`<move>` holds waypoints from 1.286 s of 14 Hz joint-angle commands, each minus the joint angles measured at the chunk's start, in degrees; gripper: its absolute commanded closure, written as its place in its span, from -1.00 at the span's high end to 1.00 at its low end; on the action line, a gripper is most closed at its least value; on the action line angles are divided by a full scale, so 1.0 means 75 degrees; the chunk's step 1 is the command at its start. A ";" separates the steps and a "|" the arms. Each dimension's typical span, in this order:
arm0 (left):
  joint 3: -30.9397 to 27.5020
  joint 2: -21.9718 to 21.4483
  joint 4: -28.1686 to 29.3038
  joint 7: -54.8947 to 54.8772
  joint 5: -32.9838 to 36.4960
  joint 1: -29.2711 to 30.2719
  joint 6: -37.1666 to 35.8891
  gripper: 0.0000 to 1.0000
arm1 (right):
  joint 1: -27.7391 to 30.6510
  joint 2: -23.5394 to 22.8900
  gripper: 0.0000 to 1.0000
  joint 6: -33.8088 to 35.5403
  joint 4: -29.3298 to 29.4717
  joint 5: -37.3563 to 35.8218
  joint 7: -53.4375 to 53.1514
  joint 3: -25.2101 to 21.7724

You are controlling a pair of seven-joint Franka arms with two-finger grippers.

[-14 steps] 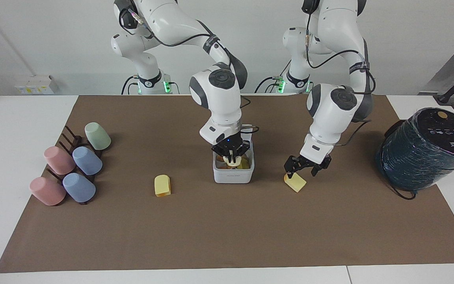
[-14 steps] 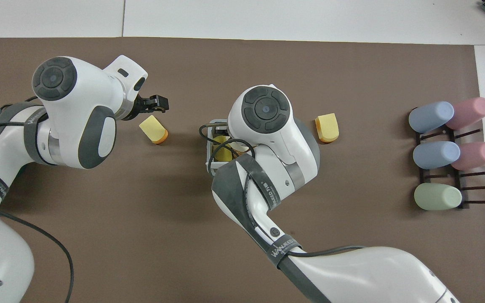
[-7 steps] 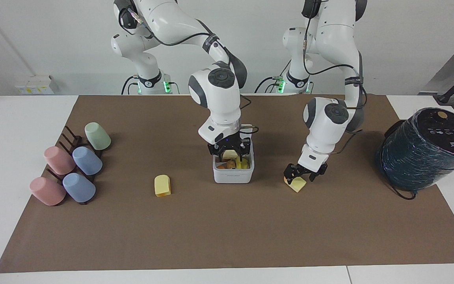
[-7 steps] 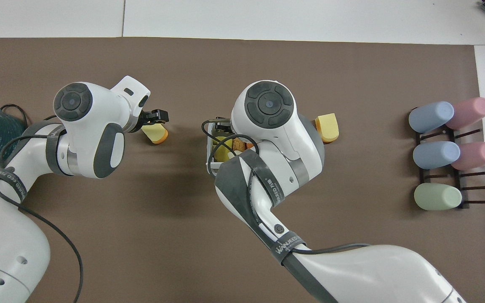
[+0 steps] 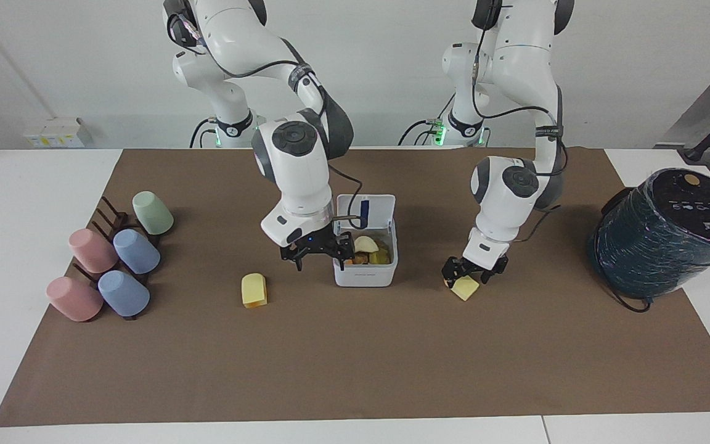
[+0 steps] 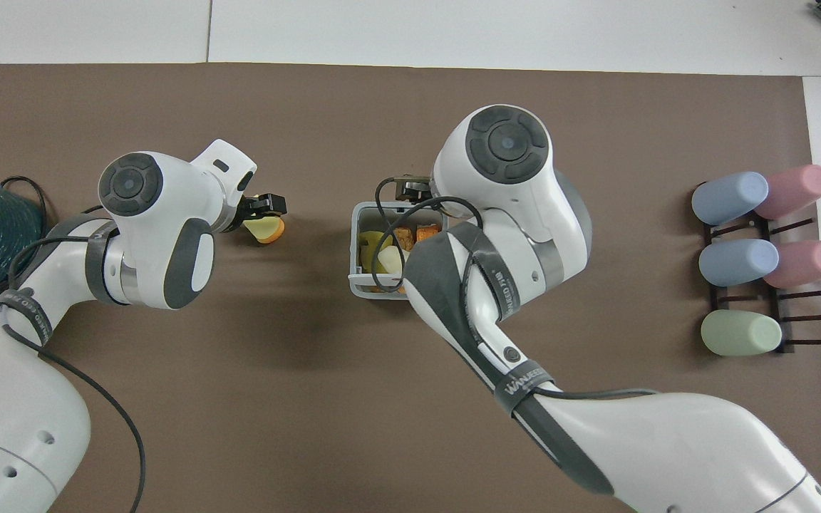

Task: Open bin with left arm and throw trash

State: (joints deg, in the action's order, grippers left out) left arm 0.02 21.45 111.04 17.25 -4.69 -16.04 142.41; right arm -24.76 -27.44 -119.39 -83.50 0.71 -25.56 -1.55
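Since the earlier frames, the right gripper (image 5: 317, 251) has let the cream lump (image 5: 365, 244) drop into the bin (image 5: 365, 276) and swung off the bin toward the right arm's end of the worktop; its jaws now stand spread and empty, just beside the bin's wall. The lump lies on top of the other pieces inside, beside that gripper, and the lid (image 5: 365, 212) stands open. Meanwhile the left gripper (image 5: 471, 271) has sunk lower onto a yellow slab (image 5: 466, 287) directly beneath it; the jaws appear to straddle the slab, but whether they have pinched it cannot be told. A second slab (image 5: 254, 290) lies on the worktop just below the right gripper, toward the right arm's end. The step in hand seems to be the pick-up of the remaining trash. Next, the left gripper would need a firm pinch on its slab, a lift clear of the worktop, then a carry over to the open bin.
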 commanded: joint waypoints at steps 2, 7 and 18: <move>0.0009 -0.0001 0.0160 0.0079 0.0122 -0.0029 0.0301 0.30 | 0.0698 0.0189 1.00 -0.0905 -0.1050 -0.0001 0.1996 0.0078; 0.0009 -0.0001 0.0136 0.0079 0.0122 -0.0029 0.0266 -0.81 | 0.1285 0.0401 1.00 -0.1870 -0.2166 -0.0001 0.2914 0.0078; 0.0032 0.0152 -0.2908 0.1085 0.0063 -0.0754 -0.3165 -1.00 | 0.1614 0.0800 1.00 -0.4320 -0.4230 0.0058 0.3912 0.0101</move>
State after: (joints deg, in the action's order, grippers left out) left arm 0.74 21.66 94.27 22.19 -4.69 -19.41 123.53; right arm -12.84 -23.61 -151.04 -113.07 0.77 2.79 -1.37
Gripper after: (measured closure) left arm 0.938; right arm 0.000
